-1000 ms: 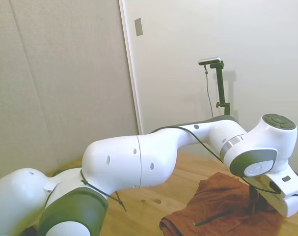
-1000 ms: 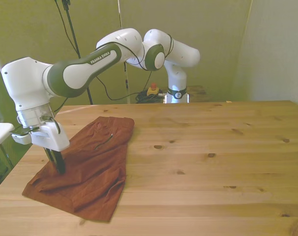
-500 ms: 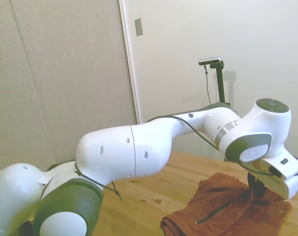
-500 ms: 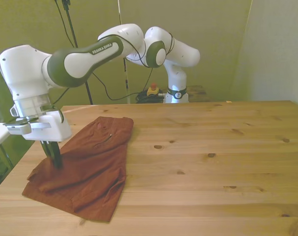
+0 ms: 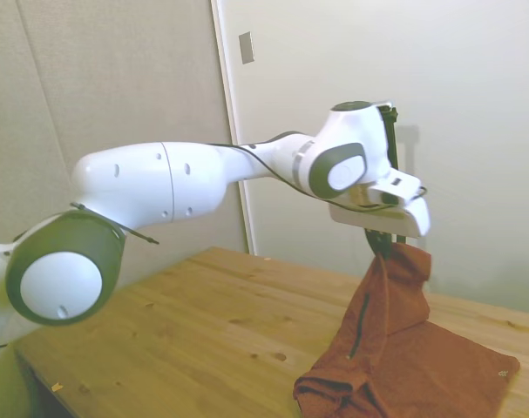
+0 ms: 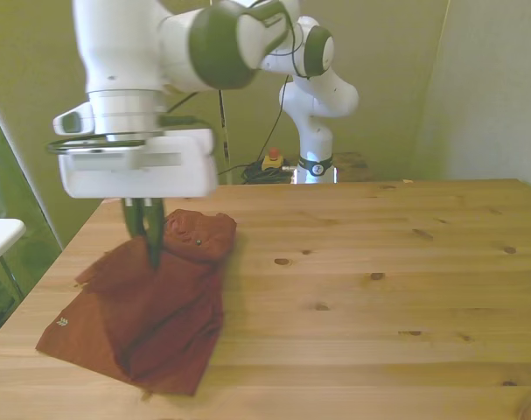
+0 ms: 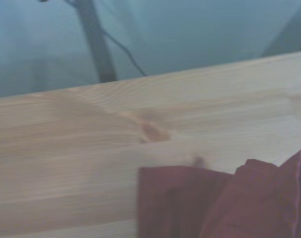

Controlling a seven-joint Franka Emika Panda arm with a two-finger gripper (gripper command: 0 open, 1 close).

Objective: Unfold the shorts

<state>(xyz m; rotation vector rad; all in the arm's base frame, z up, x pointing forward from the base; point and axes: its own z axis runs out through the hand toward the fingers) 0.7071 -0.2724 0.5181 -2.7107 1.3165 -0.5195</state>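
Rust-orange soft fabric shorts point(image 5: 395, 348) hang from the white arm's fingers point(image 6: 149, 234), pinched shut on one edge; the rest lies bunched on the wooden tabletop point(image 6: 379, 289) at the front view's left. Light, limp cloth, so grip hems/corners, not mid-panel

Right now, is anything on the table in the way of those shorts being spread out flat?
Nothing visible is. The hand is shut on the shorts and holds one part up, while the rest lies on the table. The wood around the shorts looks bare.
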